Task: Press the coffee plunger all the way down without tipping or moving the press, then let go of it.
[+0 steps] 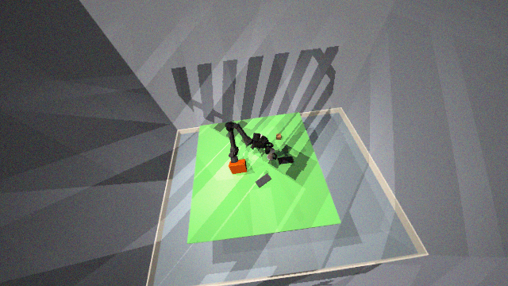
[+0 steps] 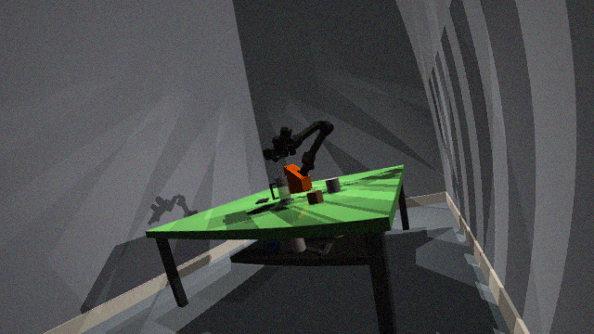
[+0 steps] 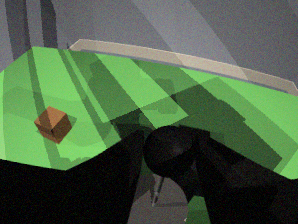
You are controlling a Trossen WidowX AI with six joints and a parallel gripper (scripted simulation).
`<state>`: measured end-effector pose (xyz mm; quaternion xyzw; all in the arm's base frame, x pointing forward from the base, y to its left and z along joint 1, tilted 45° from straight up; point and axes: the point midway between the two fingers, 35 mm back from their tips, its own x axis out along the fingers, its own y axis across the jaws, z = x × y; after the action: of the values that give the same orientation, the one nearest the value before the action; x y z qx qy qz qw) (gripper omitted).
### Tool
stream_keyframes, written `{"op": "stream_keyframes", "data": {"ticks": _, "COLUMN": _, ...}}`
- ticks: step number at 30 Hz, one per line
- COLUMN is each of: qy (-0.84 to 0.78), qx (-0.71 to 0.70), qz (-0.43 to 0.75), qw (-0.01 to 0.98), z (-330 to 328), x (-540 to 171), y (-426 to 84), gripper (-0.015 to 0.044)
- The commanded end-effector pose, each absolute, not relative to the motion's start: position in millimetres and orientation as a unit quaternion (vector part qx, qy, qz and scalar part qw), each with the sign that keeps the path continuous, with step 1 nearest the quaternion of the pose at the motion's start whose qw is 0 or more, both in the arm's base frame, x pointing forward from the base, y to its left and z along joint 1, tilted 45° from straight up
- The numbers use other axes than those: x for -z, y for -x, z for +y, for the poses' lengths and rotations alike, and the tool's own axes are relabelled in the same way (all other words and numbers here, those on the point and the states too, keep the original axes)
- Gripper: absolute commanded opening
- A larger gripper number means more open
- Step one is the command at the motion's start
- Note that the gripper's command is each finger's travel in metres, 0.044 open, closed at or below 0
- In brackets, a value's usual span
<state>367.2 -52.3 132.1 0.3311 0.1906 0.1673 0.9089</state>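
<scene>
The coffee press stands upright on the green table, a pale cylinder with a dark side handle. Its thin plunger rod rises well above the lid to a round black knob. My gripper is above the press, shut on the knob, with one dark finger on each side of it. In the wrist view the knob and fingers hide part of the press top. In the top and exterior views the knob is too small and dark to make out.
A brown cube and a grey cylinder stand near the press. Two dark flat slabs, one nearer and one farther, lie on the table. An orange block is at the arm's base.
</scene>
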Motion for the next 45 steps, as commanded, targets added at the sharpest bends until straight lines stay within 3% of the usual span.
{"op": "stream_keyframes", "data": {"ticks": 1, "qy": -0.345, "qx": -0.173, "qz": 0.218, "qw": 0.896, "z": -34.8, "x": -108.0, "y": -363.4, "gripper": 0.0117}}
{"op": "stream_keyframes", "data": {"ticks": 45, "qy": -0.348, "qx": -0.174, "qz": 0.214, "qw": 0.896, "z": -2.6, "x": -83.4, "y": -380.1, "gripper": 0.0117}}
